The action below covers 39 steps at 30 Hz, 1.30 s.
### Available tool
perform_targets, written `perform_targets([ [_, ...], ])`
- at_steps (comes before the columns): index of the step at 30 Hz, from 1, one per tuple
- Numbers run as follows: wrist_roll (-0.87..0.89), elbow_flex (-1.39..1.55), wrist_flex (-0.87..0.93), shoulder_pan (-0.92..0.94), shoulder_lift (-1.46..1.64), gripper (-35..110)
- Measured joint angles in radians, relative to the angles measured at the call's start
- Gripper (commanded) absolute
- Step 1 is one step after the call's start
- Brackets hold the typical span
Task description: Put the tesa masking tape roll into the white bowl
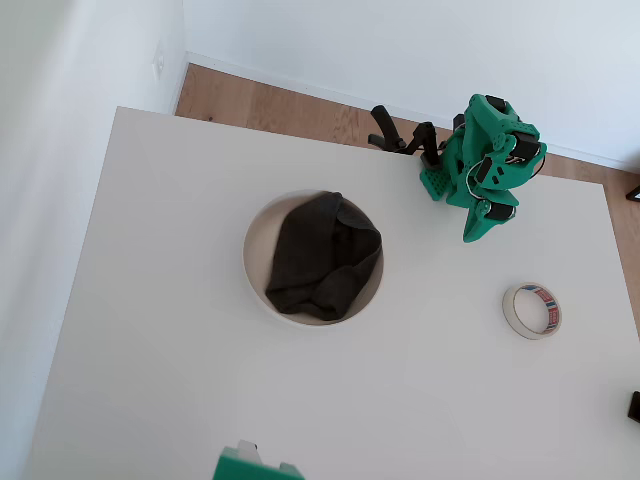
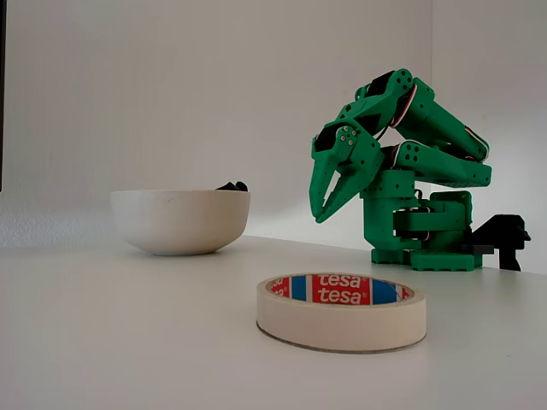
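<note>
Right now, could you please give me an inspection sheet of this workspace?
Surface: white table, bare around the items.
Job's things: tesa masking tape roll lying flat on the table, apart from the white bowl.
Clutter: dark grey cloth bunched inside the bowl.
Grippers: green gripper raised off the table, jaws near closed, holding nothing.
Cables: thin wires on the arm.
Surroundings: white walls, wooden floor.

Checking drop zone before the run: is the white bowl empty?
Not empty. The white bowl holds a crumpled dark grey cloth covering most of its inside; the tape roll lies flat outside.
</note>
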Motion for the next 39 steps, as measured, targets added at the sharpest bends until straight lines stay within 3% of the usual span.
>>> perform_targets([
  [26, 0.008, 0.000, -0.002, 0.018, 0.000, -8],
  [31, -0.015, 0.000, -0.086, 0.011, -0.014, -8],
  [39, 0.034, -0.209, -0.307, -0.175, -0.482, -8],
])
